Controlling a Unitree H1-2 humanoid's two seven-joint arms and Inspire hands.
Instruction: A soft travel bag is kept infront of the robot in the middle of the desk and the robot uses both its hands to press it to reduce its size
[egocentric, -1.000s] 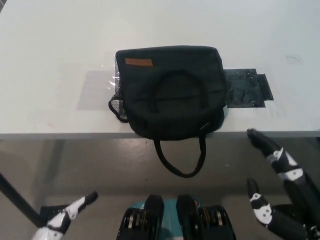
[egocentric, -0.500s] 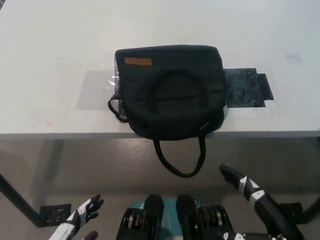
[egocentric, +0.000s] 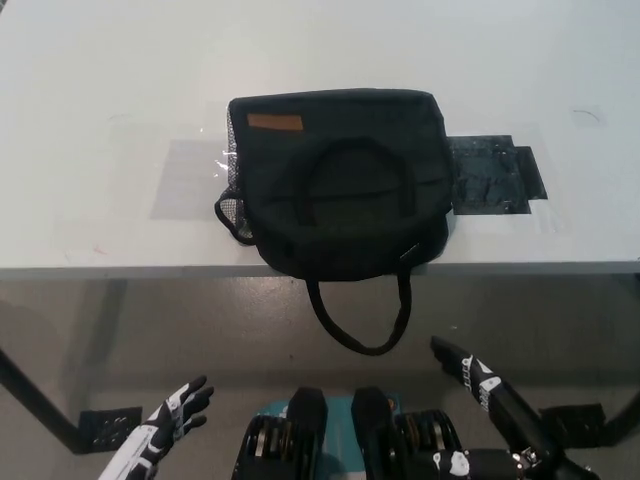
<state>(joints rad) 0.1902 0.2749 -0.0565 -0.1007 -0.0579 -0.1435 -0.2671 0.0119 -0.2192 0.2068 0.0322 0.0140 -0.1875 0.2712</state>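
Hovering low below the near edge of the white desk (egocentric: 90, 120), the white left hand (egocentric: 165, 428) and black right hand (egocentric: 480, 385) spread their fingers, empty, well apart from the black soft fabric travel bag (egocentric: 340, 180) at mid-desk.

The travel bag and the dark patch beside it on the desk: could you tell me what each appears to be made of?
The travel bag looks like soft matte black fabric: its top sags, and one fabric loop handle hangs limp over the desk edge. It has a mesh side pocket and a tan label, possibly leather. The dark patch looks like glossy black tape or film, wrinkled and reflective.
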